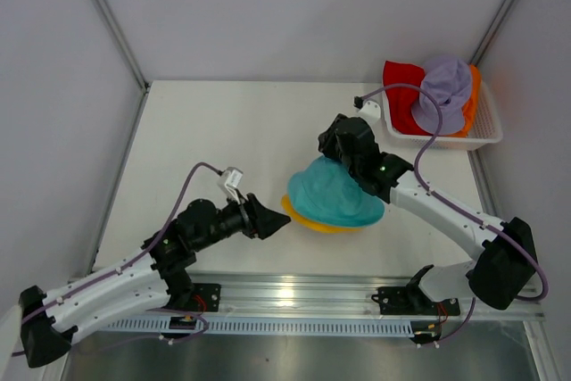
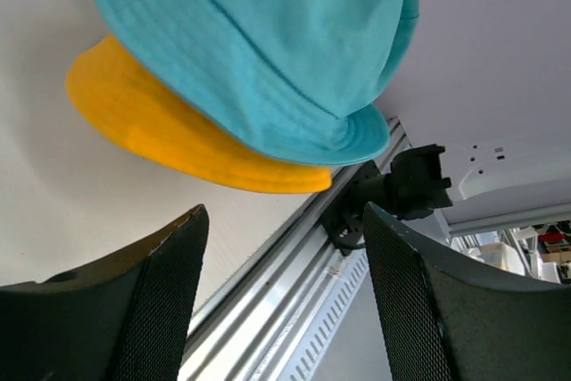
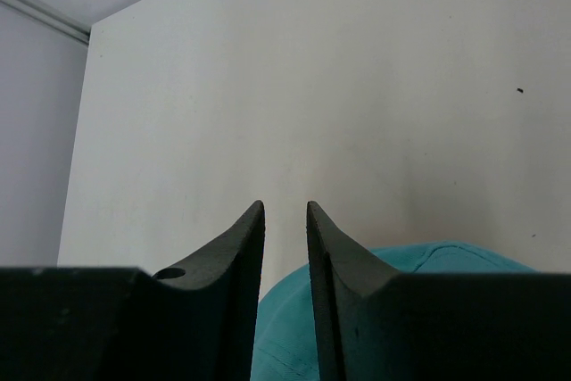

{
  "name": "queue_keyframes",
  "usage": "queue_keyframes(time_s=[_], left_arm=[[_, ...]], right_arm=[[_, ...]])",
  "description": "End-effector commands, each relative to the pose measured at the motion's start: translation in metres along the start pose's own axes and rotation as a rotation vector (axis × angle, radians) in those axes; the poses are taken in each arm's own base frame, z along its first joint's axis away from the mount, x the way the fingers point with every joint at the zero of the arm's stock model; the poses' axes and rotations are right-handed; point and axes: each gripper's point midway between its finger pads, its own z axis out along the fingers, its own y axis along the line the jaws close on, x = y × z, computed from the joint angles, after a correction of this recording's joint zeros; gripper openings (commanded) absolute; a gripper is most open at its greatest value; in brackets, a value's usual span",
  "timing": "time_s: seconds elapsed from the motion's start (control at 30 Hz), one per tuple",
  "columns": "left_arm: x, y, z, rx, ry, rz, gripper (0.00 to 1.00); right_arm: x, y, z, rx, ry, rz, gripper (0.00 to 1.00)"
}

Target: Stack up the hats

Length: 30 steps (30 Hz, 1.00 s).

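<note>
A teal hat (image 1: 335, 195) sits on top of a yellow hat (image 1: 298, 215) in the middle of the table. Both also show in the left wrist view, teal hat (image 2: 268, 42) over yellow hat (image 2: 161, 122). My left gripper (image 1: 282, 221) is open and empty, just left of the yellow brim (image 2: 285, 213). My right gripper (image 1: 327, 142) hovers over the far edge of the teal hat (image 3: 290, 336), its jaws a narrow gap apart with nothing between them (image 3: 285, 206). A red hat (image 1: 401, 78), a lavender hat (image 1: 443, 91) and an orange hat (image 1: 474, 95) lie in the basket. The dark blue hat is out of view.
The white mesh basket (image 1: 486, 137) stands at the back right corner. A metal rail (image 1: 294, 296) with the arm bases runs along the near edge. Grey walls close in the table on the left, back and right.
</note>
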Motion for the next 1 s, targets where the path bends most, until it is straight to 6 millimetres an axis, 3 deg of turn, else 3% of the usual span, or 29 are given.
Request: queue_keyframes(time_s=[0.0,0.03,0.07,0.13,0.17,0.2,0.23,0.27,0.33,0.37,0.6,0.7,0.73,0.87,0.9,0.97], left_arm=[[-0.009,-0.013,0.007,-0.080,0.003,-0.110,0.73],[-0.021,-0.028,0.012,-0.072,-0.019,-0.151,0.71],[-0.002,-0.033,0.023,-0.080,0.045,-0.136,0.70],[-0.008,-0.055,0.036,-0.086,0.033,-0.078,0.68],[-0.004,-0.077,0.041,-0.061,0.060,-0.043,0.67],[0.019,-0.059,0.052,-0.148,0.137,0.020,0.67],[0.027,-0.058,0.056,-0.175,0.163,0.049,0.67],[0.014,-0.075,0.062,-0.179,0.134,0.059,0.67],[0.027,-0.052,0.066,-0.311,0.175,0.065,0.66],[0.016,-0.058,0.070,-0.330,0.139,0.051,0.65],[0.028,-0.028,0.084,-0.512,0.105,-0.034,0.56],[0.036,-0.025,0.087,-0.522,0.128,-0.049,0.29],[0.039,-0.024,0.086,-0.526,0.137,-0.052,0.04],[0.058,-0.010,0.071,-0.520,0.197,-0.061,0.01],[0.051,-0.021,0.076,-0.446,0.160,-0.083,0.01],[0.057,-0.013,0.067,-0.363,0.154,-0.065,0.01]], right_arm=[[0.076,-0.085,-0.004,0.290,0.225,-0.155,0.29],[0.076,-0.086,-0.005,0.296,0.226,-0.148,0.29],[0.075,-0.086,-0.006,0.299,0.224,-0.148,0.29],[0.074,-0.087,-0.007,0.301,0.219,-0.144,0.29],[0.073,-0.086,-0.007,0.300,0.218,-0.143,0.30],[0.074,-0.087,-0.008,0.302,0.220,-0.144,0.30],[0.073,-0.084,-0.008,0.296,0.219,-0.144,0.29],[0.073,-0.084,-0.009,0.295,0.218,-0.146,0.29],[0.071,-0.081,-0.010,0.286,0.211,-0.145,0.30],[0.071,-0.080,-0.011,0.283,0.209,-0.144,0.30],[0.071,-0.080,-0.011,0.283,0.206,-0.148,0.30],[0.069,-0.080,-0.011,0.281,0.201,-0.146,0.31],[0.069,-0.080,-0.010,0.281,0.199,-0.147,0.31],[0.066,-0.083,-0.009,0.289,0.199,-0.146,0.31],[0.066,-0.084,-0.008,0.291,0.201,-0.144,0.31],[0.062,-0.085,-0.007,0.289,0.195,-0.135,0.31]])
